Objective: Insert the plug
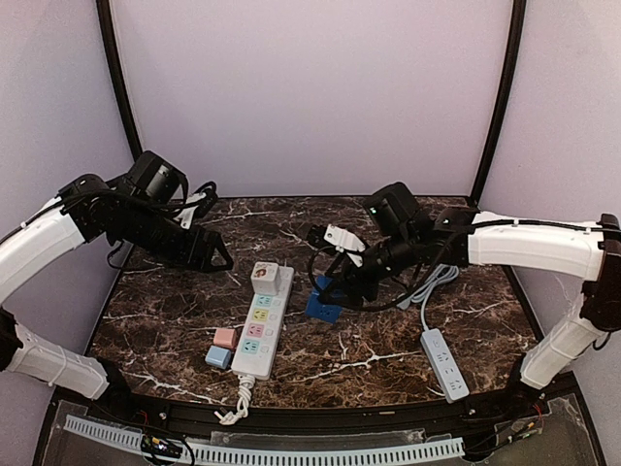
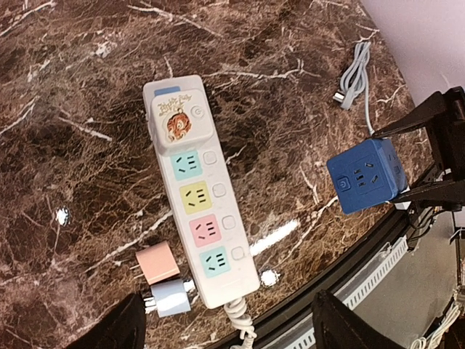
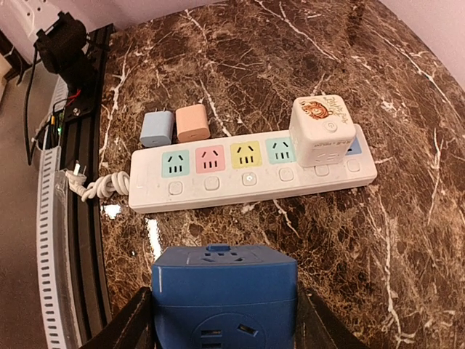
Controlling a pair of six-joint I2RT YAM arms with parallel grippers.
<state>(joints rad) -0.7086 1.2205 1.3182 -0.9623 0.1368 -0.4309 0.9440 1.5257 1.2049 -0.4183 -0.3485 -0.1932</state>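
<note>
Blue plug (image 1: 323, 310) near power strip (image 1: 257, 336) edge

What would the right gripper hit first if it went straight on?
Probably the white power strip, near its yellow socket; the blue cube adapter clamped in the right gripper would touch first. Depth is unclear, so bare table might come sooner.

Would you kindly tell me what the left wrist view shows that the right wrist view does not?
Only the left wrist view: the grey coiled cable, and the right tool seen from outside, gripping the blue cube adapter. Only the right wrist view: the strip's own pronged plug. Both: the white power strip, the white cube adapter plugged into its end, the pink charger and the light blue charger beside it, and the blue cube adapter.
</note>
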